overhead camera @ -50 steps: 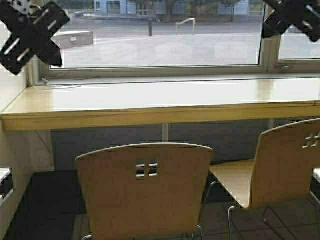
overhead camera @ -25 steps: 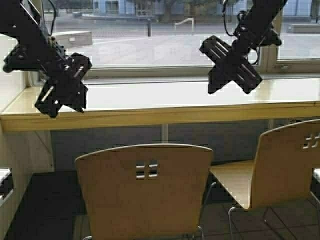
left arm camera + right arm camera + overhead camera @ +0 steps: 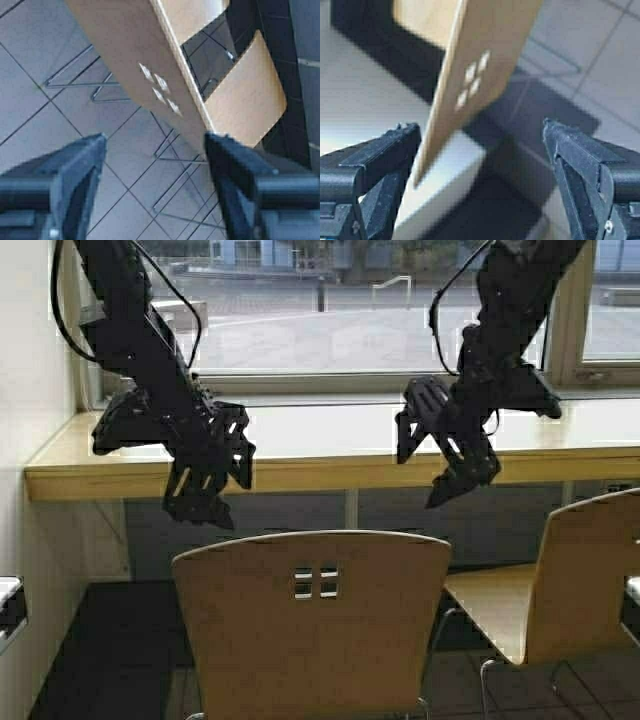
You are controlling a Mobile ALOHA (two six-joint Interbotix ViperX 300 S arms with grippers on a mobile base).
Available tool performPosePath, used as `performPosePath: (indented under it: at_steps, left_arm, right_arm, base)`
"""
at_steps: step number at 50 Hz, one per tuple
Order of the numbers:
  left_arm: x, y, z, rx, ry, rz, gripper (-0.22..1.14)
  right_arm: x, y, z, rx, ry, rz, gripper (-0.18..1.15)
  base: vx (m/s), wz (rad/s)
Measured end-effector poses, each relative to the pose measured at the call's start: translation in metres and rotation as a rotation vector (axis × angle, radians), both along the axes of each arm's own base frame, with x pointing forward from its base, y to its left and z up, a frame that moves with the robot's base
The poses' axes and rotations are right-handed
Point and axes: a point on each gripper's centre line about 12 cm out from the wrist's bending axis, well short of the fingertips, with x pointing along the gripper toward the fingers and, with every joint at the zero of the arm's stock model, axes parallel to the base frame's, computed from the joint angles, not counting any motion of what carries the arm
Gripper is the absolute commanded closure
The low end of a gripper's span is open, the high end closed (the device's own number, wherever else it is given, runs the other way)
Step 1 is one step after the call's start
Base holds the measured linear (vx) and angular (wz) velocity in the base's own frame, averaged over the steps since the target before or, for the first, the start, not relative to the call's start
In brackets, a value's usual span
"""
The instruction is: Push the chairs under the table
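Two tan plywood chairs stand in front of the table point(image 3: 330, 476). The middle chair point(image 3: 312, 625) has its backrest towards me, and the second chair point(image 3: 585, 575) stands at the right, turned a little. Both are drawn out from the table's thick front edge. My left gripper point(image 3: 203, 502) hangs open above the middle chair's left top corner, not touching it. My right gripper point(image 3: 445, 465) is open above that chair's right side, level with the table edge. The left wrist view shows the open left gripper point(image 3: 155, 165) over the cutout backrest point(image 3: 135, 55). The open right gripper point(image 3: 480, 150) frames the backrest point(image 3: 480, 65).
A wall point(image 3: 25, 360) closes the left side beside the table's end. A window point(image 3: 330, 320) runs behind the table. Dark tiled floor point(image 3: 100, 660) lies left of the middle chair. In the left wrist view the other chair point(image 3: 250, 100) shows beyond the first.
Both arms have swung down from the upper corners to just above the middle chair's backrest. The whole scene has shifted slightly right, so the robot has moved.
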Motion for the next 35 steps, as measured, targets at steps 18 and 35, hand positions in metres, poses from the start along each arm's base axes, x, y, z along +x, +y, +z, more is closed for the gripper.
performPosePath:
  at_steps: [18,35]
  left_arm:
    - [0.013,0.000,-0.037,-0.033,0.058,0.109,0.00]
    - [0.031,-0.012,-0.048,-0.055,0.082,0.092,0.00]
  right_arm:
    - [0.011,0.009,-0.038,0.034,0.066,-0.059,-0.06]
    - [0.021,0.010,-0.041,0.040,0.055,-0.065,-0.06]
  base:
    - [0.04,0.06]
    - [0.07,0.02]
